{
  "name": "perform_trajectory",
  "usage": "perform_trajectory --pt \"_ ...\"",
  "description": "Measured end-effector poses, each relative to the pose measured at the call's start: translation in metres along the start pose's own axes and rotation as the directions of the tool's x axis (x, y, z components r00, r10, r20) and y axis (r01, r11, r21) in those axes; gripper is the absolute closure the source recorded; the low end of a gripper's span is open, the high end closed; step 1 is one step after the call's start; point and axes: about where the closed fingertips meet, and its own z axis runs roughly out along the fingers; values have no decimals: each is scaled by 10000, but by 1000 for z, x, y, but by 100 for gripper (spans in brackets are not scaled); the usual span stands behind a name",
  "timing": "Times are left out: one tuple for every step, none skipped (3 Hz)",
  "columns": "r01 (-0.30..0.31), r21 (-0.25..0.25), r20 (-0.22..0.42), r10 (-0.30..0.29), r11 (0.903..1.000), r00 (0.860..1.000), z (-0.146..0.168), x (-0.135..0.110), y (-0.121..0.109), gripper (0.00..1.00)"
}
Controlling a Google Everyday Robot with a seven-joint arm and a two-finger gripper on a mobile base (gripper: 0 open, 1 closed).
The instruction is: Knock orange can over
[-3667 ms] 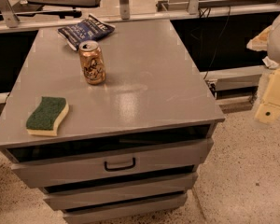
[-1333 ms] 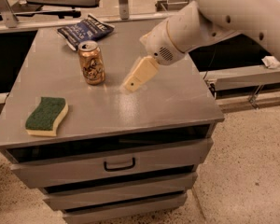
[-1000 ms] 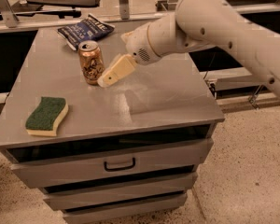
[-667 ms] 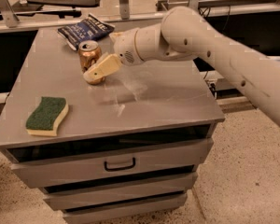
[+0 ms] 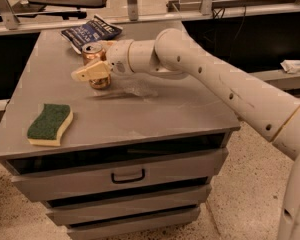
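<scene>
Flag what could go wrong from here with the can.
The tool sits across the front of the upright can; a push may slide it instead of tipping it. The bag lies just behind, so the can might lean on it. Once down, it could roll off the table.

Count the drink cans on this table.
1. The orange can sits toward the table's back left, just in front of the blue snack bag, with the gripper across its side. The arm hides no other.
</scene>
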Motion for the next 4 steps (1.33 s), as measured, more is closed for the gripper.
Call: perform_trajectory --pt "-154 44 243 153 9999 9996 6 5 1 42" --pt "-218 245 266 212 9995 9994 -4 5 -4 65" --pt "29 522 0 -29 9986 10000 -31 -7 -15 88" --pt "428 595 -733 -384 9973 9966 -64 -14 -23 100"
